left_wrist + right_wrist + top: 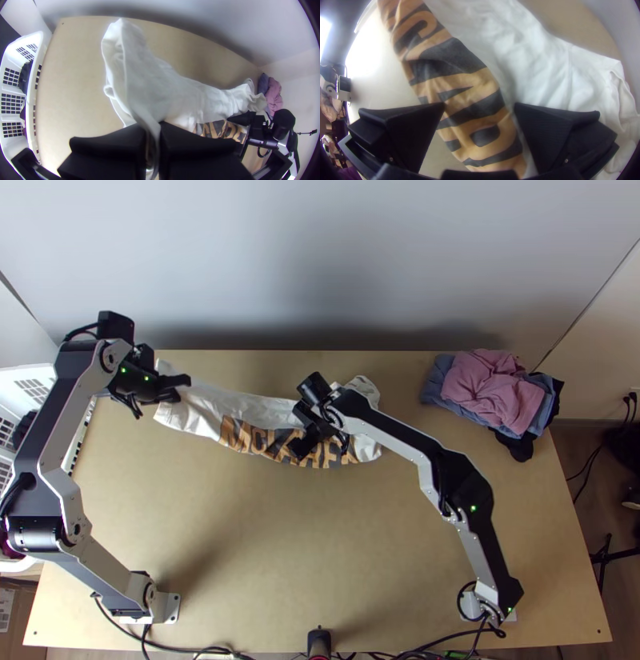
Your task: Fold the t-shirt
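– Where's the t-shirt (260, 440)?
– Lying long across the table's (320, 564) far half; the left gripper (153, 131) clamps its left end.
– And the right gripper (480, 106)?
– Open, astride the printed band (466, 80), low over the table.

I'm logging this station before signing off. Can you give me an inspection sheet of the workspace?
Surface: light wooden table; spills, nothing seen.
Job's things: white t-shirt with an orange-and-black print, in a long wrinkled strip.
Clutter: clothes pile, pink on blue and black, at the far right; white basket holding dark cloth, beyond the left edge.
Grippers: left gripper shut on the t-shirt; right gripper open over the print.
Cables: black cables along the near edge.
Surroundings: pale wall behind.
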Motion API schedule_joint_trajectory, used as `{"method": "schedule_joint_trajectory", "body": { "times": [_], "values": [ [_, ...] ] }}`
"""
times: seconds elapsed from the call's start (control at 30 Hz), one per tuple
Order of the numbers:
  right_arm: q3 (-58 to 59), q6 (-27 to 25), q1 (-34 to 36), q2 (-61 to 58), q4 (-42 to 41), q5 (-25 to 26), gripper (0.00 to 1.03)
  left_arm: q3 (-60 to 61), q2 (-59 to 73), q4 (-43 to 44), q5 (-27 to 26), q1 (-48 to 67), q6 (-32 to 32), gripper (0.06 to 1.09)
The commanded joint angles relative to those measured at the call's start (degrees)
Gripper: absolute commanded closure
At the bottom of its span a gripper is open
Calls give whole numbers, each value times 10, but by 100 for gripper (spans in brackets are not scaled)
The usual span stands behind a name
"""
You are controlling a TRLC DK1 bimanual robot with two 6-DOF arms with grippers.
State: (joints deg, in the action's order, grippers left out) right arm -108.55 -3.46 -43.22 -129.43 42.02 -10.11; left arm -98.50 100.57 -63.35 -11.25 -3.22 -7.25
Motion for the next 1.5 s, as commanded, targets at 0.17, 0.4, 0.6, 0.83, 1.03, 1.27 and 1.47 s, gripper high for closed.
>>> {"method": "schedule_joint_trajectory", "body": {
  "times": [0.17, 0.4, 0.6, 0.83, 1.03, 1.27, 1.47],
  "values": [
    [-1, -6, 8, -48, -7, -2, 5, -59, -2, -10, -26, 48, 2, 105],
    [-4, 6, 10, -14, -4, -2, 5, -66, -3, -13, -47, 92, 7, 105],
    [-3, 8, 30, 56, 15, -2, 5, -86, 10, -16, -57, 128, 7, 105],
    [-3, 3, 65, 168, 64, -3, 5, -116, 36, -18, -60, 168, 7, 105],
    [8, -17, 89, 242, 126, -2, 5, -154, 55, -18, -77, 190, 0, 105],
    [99, -17, 157, 335, 133, -3, 5, -190, 74, -18, -92, 228, -1, 105],
    [177, -13, 191, 409, 133, -3, 5, -211, 104, -1, -106, 259, -15, 105]
  ]
}}
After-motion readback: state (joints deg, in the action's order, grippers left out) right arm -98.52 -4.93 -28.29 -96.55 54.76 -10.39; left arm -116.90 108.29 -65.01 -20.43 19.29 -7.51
